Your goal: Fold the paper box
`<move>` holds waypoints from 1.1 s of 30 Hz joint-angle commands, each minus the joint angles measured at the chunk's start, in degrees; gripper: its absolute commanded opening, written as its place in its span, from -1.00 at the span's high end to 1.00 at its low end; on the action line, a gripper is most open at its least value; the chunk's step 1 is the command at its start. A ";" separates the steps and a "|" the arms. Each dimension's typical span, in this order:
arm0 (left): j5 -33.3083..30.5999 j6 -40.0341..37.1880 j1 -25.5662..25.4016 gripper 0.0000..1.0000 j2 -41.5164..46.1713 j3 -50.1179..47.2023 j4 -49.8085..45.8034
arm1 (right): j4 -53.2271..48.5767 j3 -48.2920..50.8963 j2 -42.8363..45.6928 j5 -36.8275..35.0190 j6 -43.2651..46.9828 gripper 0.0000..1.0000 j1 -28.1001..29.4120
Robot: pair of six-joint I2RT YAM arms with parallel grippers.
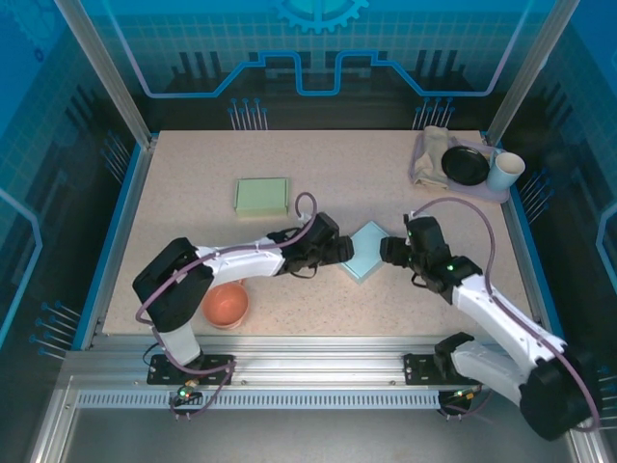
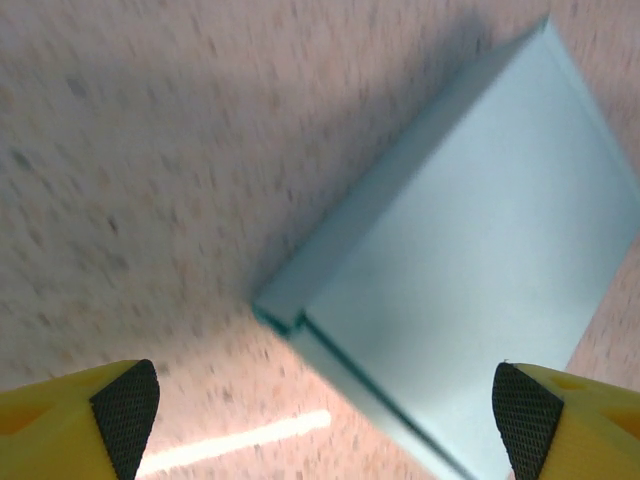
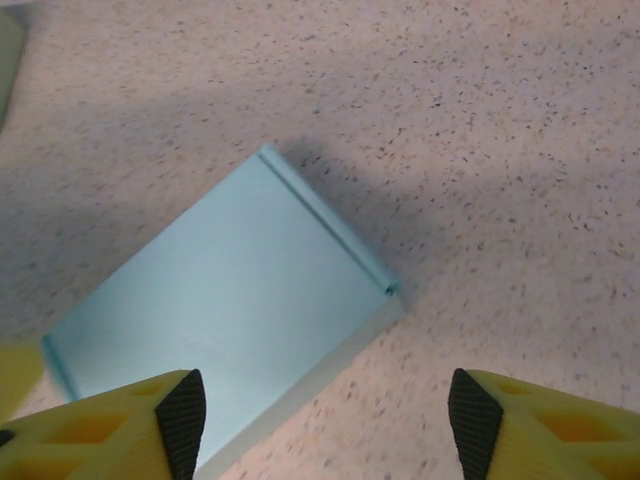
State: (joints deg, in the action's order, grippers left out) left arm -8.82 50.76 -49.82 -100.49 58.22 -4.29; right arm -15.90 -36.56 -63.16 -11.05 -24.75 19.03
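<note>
Paper box point(image 1: 367, 250), pale blue, lay mid-desk between both end effectors. The overhead view showed an orange bowl point(image 1: 226, 305) on the desk point(image 1: 193, 222) at the near left and a green box point(image 1: 261, 196) farther back. The left end effector point(image 1: 339, 253) stood open just beside the paper box. Its wrist view showed the fingers point(image 2: 125, 415) spread wide and a folded corner seam too small to make out from above. The right end effector point(image 1: 389, 251) was open too, its fingers point(image 3: 475, 410) apart and the paper box partly between them. At the far right stood a cloth point(image 1: 429, 154), a black dish point(image 1: 466, 165) and a cup point(image 1: 504, 172).
</note>
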 commanded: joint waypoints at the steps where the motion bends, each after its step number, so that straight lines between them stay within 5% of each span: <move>1: 3.73 4.46 -1.99 -0.81 -2.07 -1.86 8.21 | 7.03 -3.11 -7.99 6.94 6.91 -0.42 -3.19; 11: 3.26 4.62 -1.19 -0.76 -8.05 2.96 9.23 | 8.97 -9.86 -23.31 14.02 5.12 -0.44 -9.18; 19: 5.53 3.65 3.35 -0.53 -14.97 10.23 9.57 | 10.58 -9.36 -27.83 22.46 -1.19 -0.39 -12.52; 33: 8.25 -10.06 11.90 -0.45 -28.27 35.73 0.82 | 15.88 -20.00 -38.97 31.11 -6.96 -0.25 -12.45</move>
State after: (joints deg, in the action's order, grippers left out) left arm -2.98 45.95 -37.52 -126.82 88.88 -1.34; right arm -3.64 -53.15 -99.11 14.28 -29.50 6.26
